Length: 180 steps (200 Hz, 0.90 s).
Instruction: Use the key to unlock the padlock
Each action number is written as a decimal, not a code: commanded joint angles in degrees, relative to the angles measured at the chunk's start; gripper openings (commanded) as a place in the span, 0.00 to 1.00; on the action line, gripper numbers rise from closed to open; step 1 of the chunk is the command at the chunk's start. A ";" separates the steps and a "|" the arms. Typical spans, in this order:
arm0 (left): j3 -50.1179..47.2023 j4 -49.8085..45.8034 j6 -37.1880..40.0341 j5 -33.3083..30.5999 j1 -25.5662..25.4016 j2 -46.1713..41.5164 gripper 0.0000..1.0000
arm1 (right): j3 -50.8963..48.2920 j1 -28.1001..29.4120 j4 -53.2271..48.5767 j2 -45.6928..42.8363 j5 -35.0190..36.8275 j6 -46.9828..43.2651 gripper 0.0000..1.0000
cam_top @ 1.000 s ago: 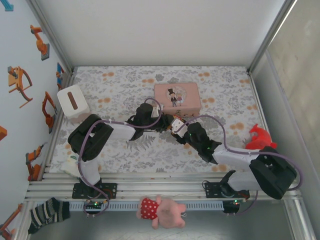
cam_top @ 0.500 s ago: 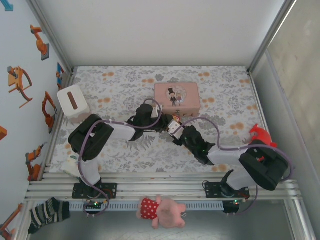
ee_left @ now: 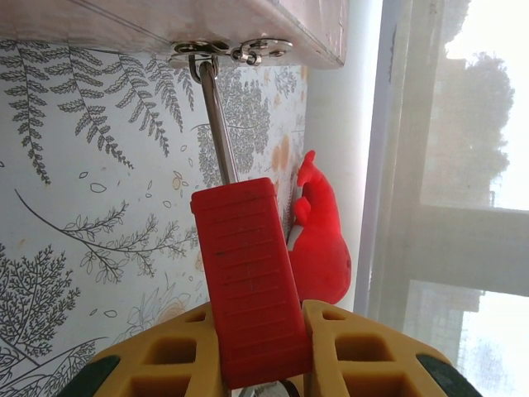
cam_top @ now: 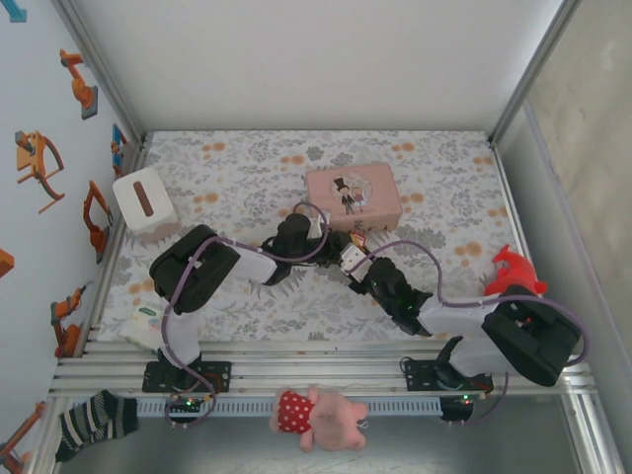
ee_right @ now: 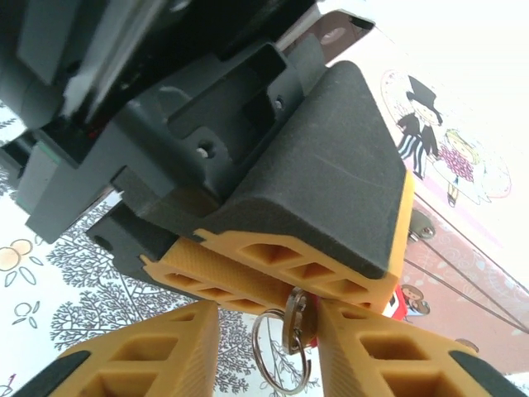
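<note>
Both arms [cam_top: 202, 276] have black joints, white links and purple cables; each hand [ee_right: 264, 347] carries yellow ribbed fingers [ee_left: 364, 356] with black backs.

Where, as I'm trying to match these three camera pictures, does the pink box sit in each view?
Top external: the pink box sits mid-table, toward the far side.
Left wrist: it runs along the top edge, with the padlock shackled through its hasp.
Right wrist: it is on the right side, lid picture showing, beyond the key.
Shared landmark: the floral table cover.
</note>
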 commanded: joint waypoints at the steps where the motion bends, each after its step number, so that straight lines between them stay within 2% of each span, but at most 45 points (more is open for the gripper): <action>1: 2.75 8.74 0.37 3.47 -3.18 -0.34 0.00 | 0.22 0.93 3.67 -0.13 -0.03 2.18 0.31; 31: 2.62 7.43 1.02 2.26 -4.60 -0.97 0.00 | -0.30 0.84 4.09 -1.05 1.40 4.49 0.23; 79: 3.31 7.63 0.83 0.94 -6.71 -1.46 0.00 | 1.93 0.93 6.02 1.66 6.33 10.42 0.21; 85: 3.33 7.55 0.83 0.83 -6.90 -1.65 0.00 | 2.46 0.86 6.31 2.07 7.27 11.52 0.19; 107: 3.24 7.07 1.11 0.54 -7.08 -2.61 0.00 | 4.24 0.93 6.56 3.15 7.93 15.08 0.00; 132: 3.24 5.81 1.83 0.38 -7.09 -3.41 0.00 | 3.73 0.83 7.09 2.06 8.00 19.83 0.00; 180: 3.96 5.54 2.05 0.37 -7.08 -3.57 0.00 | 2.30 -0.39 6.99 0.26 3.58 29.00 0.00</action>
